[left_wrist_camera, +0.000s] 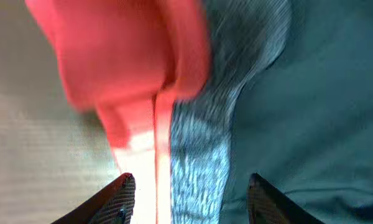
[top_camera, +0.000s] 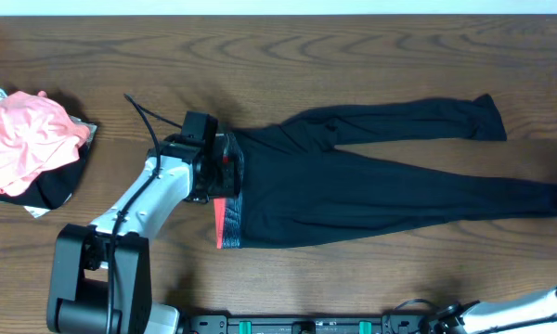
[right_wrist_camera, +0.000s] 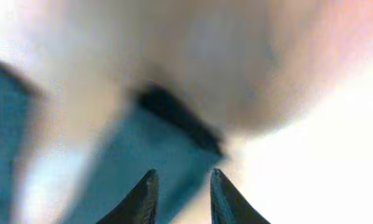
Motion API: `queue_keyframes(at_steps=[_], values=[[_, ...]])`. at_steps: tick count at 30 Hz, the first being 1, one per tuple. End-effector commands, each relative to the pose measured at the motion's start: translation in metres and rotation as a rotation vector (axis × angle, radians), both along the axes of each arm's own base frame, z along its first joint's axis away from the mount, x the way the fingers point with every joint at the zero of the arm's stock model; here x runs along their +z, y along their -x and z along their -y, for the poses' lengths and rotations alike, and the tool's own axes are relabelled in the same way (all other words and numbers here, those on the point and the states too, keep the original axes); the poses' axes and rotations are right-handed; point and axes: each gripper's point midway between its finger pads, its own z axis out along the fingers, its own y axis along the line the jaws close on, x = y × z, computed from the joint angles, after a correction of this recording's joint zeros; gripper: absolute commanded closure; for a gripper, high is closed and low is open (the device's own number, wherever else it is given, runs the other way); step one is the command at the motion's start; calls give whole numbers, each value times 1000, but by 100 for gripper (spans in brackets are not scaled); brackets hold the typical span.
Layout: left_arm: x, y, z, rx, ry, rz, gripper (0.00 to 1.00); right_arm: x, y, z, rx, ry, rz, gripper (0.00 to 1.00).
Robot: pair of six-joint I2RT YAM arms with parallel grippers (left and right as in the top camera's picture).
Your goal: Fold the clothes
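The clothes are black leggings (top_camera: 371, 186) lying flat across the table, with two legs reaching to the right edge. Their grey waistband with a coral-red edge (top_camera: 226, 223) is at the left. My left gripper (top_camera: 218, 167) hangs right over the upper part of the waistband. In the left wrist view it (left_wrist_camera: 189, 186) is open, fingers wide apart over the coral edge (left_wrist_camera: 130, 56), grey band (left_wrist_camera: 205, 143) and black cloth (left_wrist_camera: 323, 93). My right gripper (right_wrist_camera: 183, 180) shows a narrow gap between its fingers, with a blurred black leg end (right_wrist_camera: 155, 149) just beyond them. Nothing is clamped.
A heap of pink and dark garments (top_camera: 23, 139) lies at the far left edge. The right arm (top_camera: 529, 306) enters at the bottom right corner. A black rail (top_camera: 297, 325) runs along the front edge of the wooden table (top_camera: 353, 56).
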Motion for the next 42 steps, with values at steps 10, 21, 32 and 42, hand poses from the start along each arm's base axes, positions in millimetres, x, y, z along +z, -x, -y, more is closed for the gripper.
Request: queue_keyframes(at_steps=[10, 21, 32, 42], values=[[80, -90, 8, 21, 23, 418, 34, 164, -120, -113, 467, 284, 467, 69], [45, -90, 10, 49, 29, 326, 34, 74, -187, -189, 773, 489, 181, 49], [38, -74, 11, 38, 36, 252, 34, -17, -211, -170, 694, 491, 44, 46], [35, -68, 10, 38, 30, 226, 33, -65, -194, -149, 657, 502, -109, 44]])
